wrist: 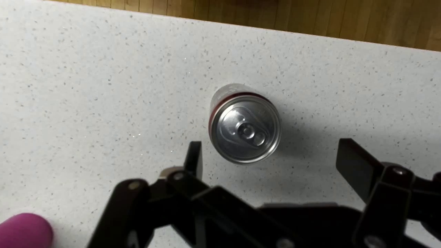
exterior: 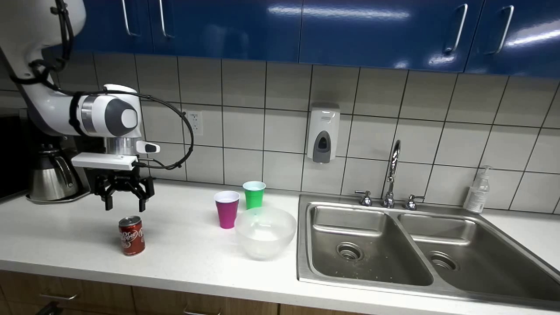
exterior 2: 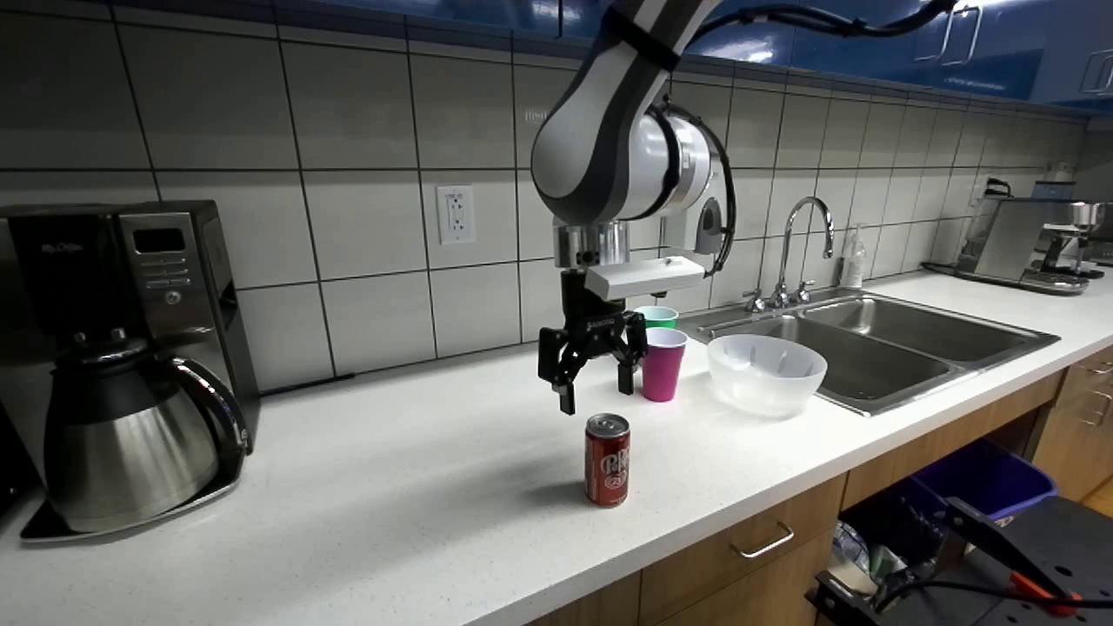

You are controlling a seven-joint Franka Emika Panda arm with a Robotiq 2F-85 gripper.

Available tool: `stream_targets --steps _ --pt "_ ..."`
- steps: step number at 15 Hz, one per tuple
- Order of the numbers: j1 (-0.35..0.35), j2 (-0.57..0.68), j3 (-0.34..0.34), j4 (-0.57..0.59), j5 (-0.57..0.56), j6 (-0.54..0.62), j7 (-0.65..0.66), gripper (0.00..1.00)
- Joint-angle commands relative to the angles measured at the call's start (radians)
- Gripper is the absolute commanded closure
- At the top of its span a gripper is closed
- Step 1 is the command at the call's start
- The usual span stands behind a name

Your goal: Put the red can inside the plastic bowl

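The red can (exterior: 131, 238) stands upright on the white counter near its front edge. It also shows in an exterior view (exterior 2: 607, 469), and the wrist view shows its silvery top (wrist: 245, 130). The plastic bowl (exterior: 264, 243), wide and translucent whitish, sits on the counter beside the sink; it also shows in an exterior view (exterior 2: 765, 387) and is out of the wrist view. My gripper (exterior: 125, 206) is open and empty above the can, pointing down, in both exterior views (exterior 2: 596, 396). In the wrist view the can top lies between and slightly ahead of the spread fingertips (wrist: 270, 158), closer to the left finger.
A magenta cup (exterior: 227, 213) and a green cup (exterior: 254, 195) stand between the can and the bowl, towards the wall. The steel sink (exterior: 304, 245) lies beyond the bowl. A coffee maker (exterior 2: 174, 296) with a steel carafe (exterior 2: 130, 443) stands at the opposite end.
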Motion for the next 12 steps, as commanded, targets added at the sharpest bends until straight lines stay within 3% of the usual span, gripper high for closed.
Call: stream_targets --steps 1,12 --pt "0.007 0.055 -0.010 0.051 -0.017 -0.026 0.017 0.00" --pt "-0.010 0.131 -0.012 0.056 0.004 -0.006 -0.012 0.00"
